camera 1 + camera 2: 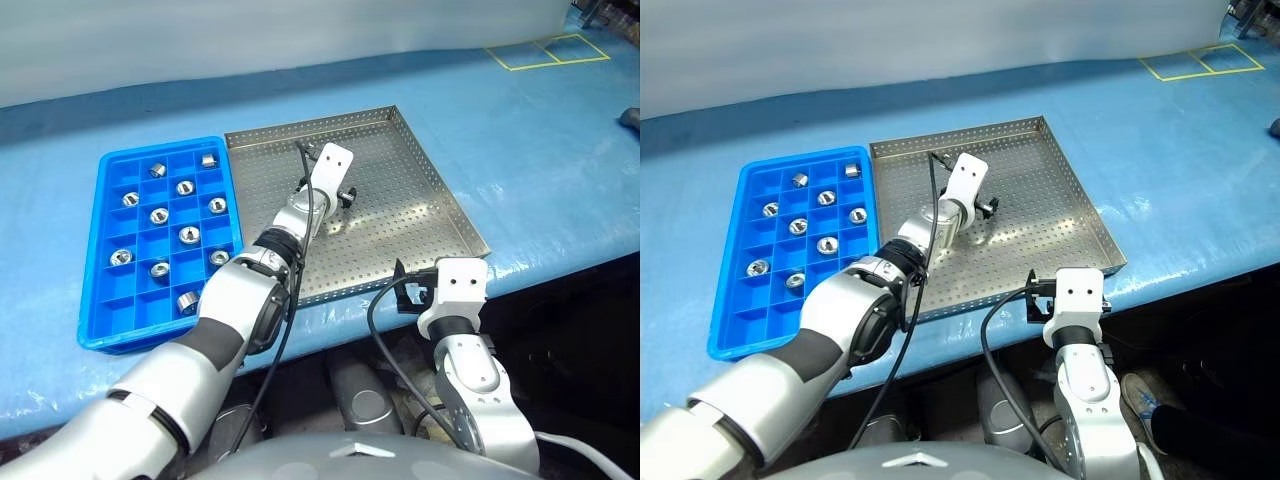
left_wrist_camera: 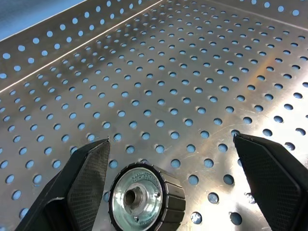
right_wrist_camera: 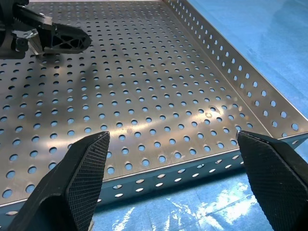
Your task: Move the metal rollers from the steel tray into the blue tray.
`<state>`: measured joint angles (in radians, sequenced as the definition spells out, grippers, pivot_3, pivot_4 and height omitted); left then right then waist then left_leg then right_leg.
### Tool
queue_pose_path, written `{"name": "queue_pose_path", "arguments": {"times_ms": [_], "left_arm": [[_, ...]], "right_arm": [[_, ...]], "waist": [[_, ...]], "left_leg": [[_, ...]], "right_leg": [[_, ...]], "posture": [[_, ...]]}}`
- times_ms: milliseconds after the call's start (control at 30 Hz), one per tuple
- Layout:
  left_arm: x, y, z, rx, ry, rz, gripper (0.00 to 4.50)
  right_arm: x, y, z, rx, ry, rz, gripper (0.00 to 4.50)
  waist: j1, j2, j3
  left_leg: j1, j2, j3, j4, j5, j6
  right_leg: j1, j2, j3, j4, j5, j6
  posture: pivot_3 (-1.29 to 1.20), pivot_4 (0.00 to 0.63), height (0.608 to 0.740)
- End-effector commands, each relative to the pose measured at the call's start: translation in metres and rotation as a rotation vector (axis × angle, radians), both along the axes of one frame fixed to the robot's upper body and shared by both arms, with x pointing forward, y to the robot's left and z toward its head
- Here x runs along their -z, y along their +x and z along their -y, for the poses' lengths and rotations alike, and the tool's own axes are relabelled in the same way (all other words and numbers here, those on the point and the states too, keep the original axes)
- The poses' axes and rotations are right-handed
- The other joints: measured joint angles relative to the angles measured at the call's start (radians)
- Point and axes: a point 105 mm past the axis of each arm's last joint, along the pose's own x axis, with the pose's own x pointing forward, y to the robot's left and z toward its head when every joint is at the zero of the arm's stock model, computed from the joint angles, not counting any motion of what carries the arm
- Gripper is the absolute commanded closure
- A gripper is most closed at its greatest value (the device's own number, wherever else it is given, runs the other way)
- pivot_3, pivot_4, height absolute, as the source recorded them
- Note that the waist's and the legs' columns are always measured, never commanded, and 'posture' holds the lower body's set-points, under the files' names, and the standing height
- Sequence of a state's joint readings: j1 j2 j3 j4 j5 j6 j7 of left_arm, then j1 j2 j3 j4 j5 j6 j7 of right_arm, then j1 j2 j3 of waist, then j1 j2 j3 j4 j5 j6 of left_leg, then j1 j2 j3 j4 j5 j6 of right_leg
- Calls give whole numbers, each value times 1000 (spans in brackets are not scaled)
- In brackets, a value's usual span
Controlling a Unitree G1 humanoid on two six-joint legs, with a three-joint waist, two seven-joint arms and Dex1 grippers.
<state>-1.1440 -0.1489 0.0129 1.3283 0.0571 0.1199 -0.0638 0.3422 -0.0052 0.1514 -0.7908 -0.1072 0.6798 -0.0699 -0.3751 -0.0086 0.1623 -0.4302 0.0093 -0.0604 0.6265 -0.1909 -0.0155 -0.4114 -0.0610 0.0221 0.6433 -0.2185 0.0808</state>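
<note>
The steel tray [image 1: 400, 200] lies mid-table on the blue cover. One metal roller [image 2: 147, 199] lies on its perforated floor, its dark hole facing the camera. My left gripper [image 2: 178, 183] stands open low over the tray, and the roller sits between its fingers, nearer one finger [image 2: 86, 185]. To the left, the blue tray [image 1: 160, 148] holds several rollers [image 1: 158, 215] in separate compartments. My right gripper [image 3: 173, 178] is open and empty, just before the steel tray's front rim [image 3: 159, 175]. The right wrist view also catches the left gripper [image 3: 53, 38] across the tray.
Yellow tape squares [image 1: 548, 50] mark the blue table cover at the back right. A dark object [image 1: 630, 118] pokes in at the right edge. The table's front edge [image 1: 540, 275] runs close to the steel tray's near corner.
</note>
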Motion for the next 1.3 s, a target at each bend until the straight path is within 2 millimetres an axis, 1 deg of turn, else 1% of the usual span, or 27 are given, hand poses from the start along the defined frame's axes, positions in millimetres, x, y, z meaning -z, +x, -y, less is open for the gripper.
{"name": "queue_pose_path", "arguments": {"times_ms": [33,133,200,233,433,567,667,767,833,900,933,1000,1100,1167,1267,1300], "left_arm": [[9,-11,17,16,-59,-53,0],[13,-13,18,16,-65,-74,0],[14,-13,17,12,-70,-80,381],[15,-13,17,10,-75,-84,598],[12,-10,12,-20,-116,-83,2596],[0,-3,7,-45,-174,-47,2630],[-20,5,3,-31,-231,33,2630],[-39,9,0,-2,-307,113,2630],[-58,12,-11,23,-363,212,2630],[-73,11,-25,38,-404,293,2630],[-78,9,-32,46,-413,326,2630],[-91,1,-48,65,-443,402,2630],[-104,-21,-73,114,-437,505,2630],[-107,-37,-88,135,-393,557,2630],[-108,-61,-116,110,-335,607,2630],[-108,-68,-122,101,-322,612,2630]], "right_arm": [[-12,0,-1,0,3,49,31],[-12,1,0,0,1,51,31],[-12,1,0,0,0,52,0],[-13,1,0,-1,-1,53,0],[-13,3,0,-8,-2,53,0],[-13,6,-2,-21,-3,56,0],[-14,9,-6,-48,-2,58,0],[-15,14,-12,-86,-1,60,0],[-16,20,-21,-140,0,62,0],[-16,26,-31,-195,-1,63,0],[-17,28,-35,-216,0,65,0],[-19,35,-44,-276,-5,70,0],[-22,43,-59,-365,-18,80,0],[-24,46,-66,-415,-33,87,0],[-27,51,-76,-493,-53,95,0],[-27,52,-77,-510,-59,95,0]], "waist": [[0,0,0],[0,0,0],[0,0,0],[0,0,0],[5,0,0],[9,0,0],[13,0,0],[28,0,0],[40,0,0],[56,0,0],[72,0,0],[94,1,0],[137,1,0],[183,1,0],[246,1,0],[265,1,0]], "left_leg": [[0,0,0,0,0,0],[0,0,0,0,0,0],[0,0,0,0,0,0],[0,0,0,0,0,0],[1,0,0,0,0,0],[1,0,0,0,0,0],[1,0,0,0,0,0],[1,0,0,0,0,0],[1,0,0,0,0,0],[2,0,1,0,0,0],[2,0,1,0,0,0],[2,1,1,0,0,0],[3,1,1,0,1,0],[3,1,1,0,1,0],[3,1,1,1,1,0],[3,0,1,1,1,0]], "right_leg": [[0,0,0,0,0,0],[0,0,0,0,0,0],[0,0,0,0,0,0],[0,0,0,0,0,0],[1,0,0,0,0,0],[1,0,0,0,0,0],[1,0,0,1,0,0],[1,0,0,1,0,0],[1,0,1,1,0,0],[1,0,2,2,0,0],[0,0,2,2,0,0],[0,1,2,3,0,0],[-1,2,4,4,1,-1],[-1,2,4,5,1,-1],[-1,2,4,5,3,-5],[0,1,4,5,4,-6]], "posture": [[-441,150,740],[-440,150,740],[-437,150,740],[-436,150,740],[-419,150,740],[-390,150,740],[-348,150,740],[-300,150,740],[-259,150,740],[-222,150,740],[-208,150,740],[-145,150,740],[-104,150,740],[-53,150,740],[0,150,740],[26,150,740]]}}
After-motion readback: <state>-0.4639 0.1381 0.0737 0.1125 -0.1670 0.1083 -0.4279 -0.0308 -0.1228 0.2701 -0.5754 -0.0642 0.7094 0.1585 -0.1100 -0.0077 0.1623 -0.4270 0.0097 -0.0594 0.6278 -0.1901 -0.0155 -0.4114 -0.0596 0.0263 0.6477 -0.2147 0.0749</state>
